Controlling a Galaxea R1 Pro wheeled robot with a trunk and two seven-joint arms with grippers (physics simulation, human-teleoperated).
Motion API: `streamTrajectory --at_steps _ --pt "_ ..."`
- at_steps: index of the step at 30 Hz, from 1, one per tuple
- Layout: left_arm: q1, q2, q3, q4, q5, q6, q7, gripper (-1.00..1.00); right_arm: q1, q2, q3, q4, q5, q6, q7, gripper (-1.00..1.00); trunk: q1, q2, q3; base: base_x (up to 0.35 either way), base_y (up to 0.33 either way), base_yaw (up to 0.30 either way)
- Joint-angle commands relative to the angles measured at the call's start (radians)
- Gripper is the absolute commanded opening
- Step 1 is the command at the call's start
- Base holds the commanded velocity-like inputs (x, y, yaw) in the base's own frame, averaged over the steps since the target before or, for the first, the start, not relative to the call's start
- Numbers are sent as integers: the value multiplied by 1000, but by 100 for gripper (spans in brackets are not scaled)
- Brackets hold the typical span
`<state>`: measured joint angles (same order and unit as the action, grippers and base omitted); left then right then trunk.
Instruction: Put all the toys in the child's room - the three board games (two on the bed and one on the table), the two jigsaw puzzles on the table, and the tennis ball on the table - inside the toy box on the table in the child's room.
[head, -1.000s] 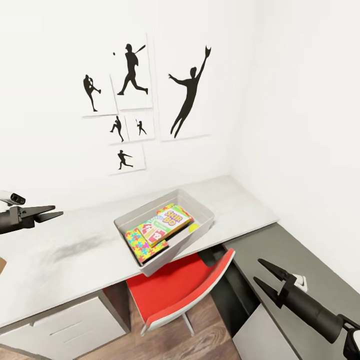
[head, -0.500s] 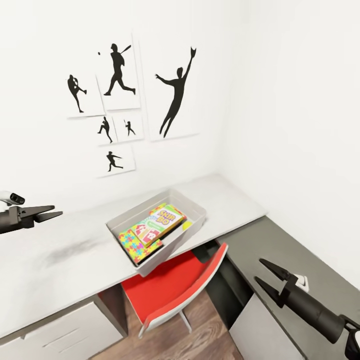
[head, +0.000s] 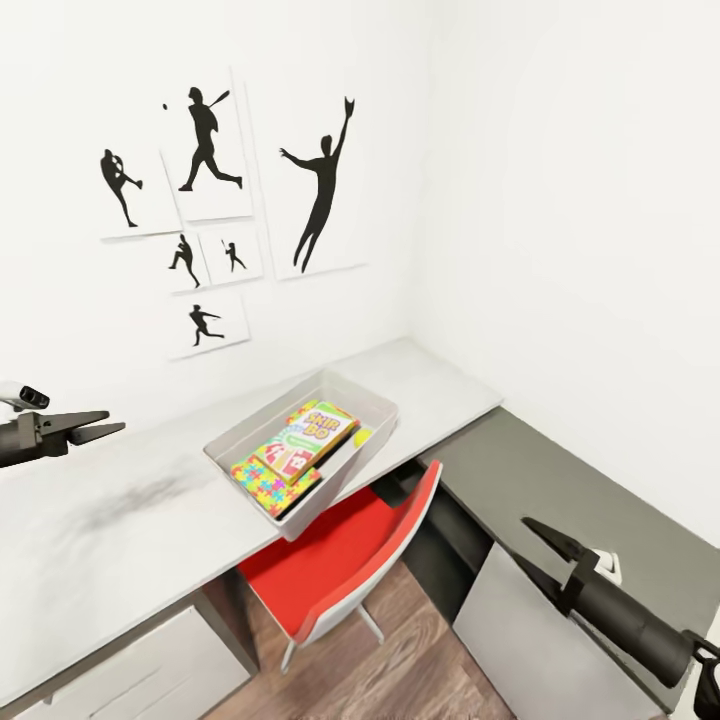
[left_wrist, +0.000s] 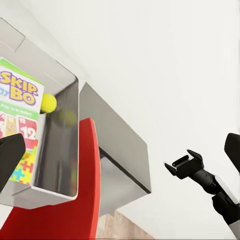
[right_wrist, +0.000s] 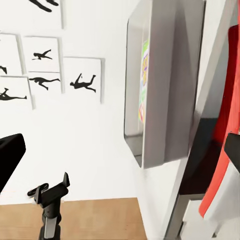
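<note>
- Toy box (head: 352, 396) at frame centre; its long axis runs lower left to upper right.
- Board game (head: 306, 439) inside lies along the same axis.
- Left gripper (head: 98, 425) and right gripper (head: 545, 548) are both open and empty.

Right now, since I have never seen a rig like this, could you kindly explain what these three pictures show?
This is a simulated wheeled robot with two arms. The large picture comes from its head camera, looking down over a pale grey table. The other two come from cameras near each gripper.

The left gripper and the right gripper are both open and hold nothing.

On the table sits the toy box, its near end jutting past the table edge above a red chair. Inside lie a Skip-Bo board game with red cards printed on it, a jigsaw puzzle, and a yellow tennis ball. Baseball silhouette posters hang on the wall.
</note>
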<state>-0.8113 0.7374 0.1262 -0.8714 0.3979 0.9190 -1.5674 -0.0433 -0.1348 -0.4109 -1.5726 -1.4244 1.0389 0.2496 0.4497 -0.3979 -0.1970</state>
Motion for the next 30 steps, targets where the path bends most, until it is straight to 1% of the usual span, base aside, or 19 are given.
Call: streamTrajectory --at_steps 1,4,10,15,21,26,30 --pt "0 1 0 0 1 11 -3 100 -1 0 -6 0 10 4 10 100 0 -2 -2 -127 245 -281" --pt "0 1 0 0 1 10 -3 100 -1 0 -17 2 10 4 10 100 0 -2 -2 -113 215 -281" --pt "0 2 0 0 1 9 -3 100 -1 -2 -25 6 10 4 10 100 0 -2 -2 -105 173 -281" --pt "0 2 0 0 1 9 -3 100 -1 -3 -45 8 10 5 13 100 0 -2 -2 -105 141 -281" --pt "0 2 0 0 1 9 -3 100 -1 -4 -53 9 11 4 50 100 0 -2 -2 -21 28 -281" --pt "0 2 0 0 1 9 -3 100 -1 -3 -54 9 12 4 58 100 0 -2 -2 -7 4 -281" --pt "0 3 1 0 1 9 -3 100 -1 -3 -54 9 12 4 60 100 0 -2 -2 -100 16 -281"
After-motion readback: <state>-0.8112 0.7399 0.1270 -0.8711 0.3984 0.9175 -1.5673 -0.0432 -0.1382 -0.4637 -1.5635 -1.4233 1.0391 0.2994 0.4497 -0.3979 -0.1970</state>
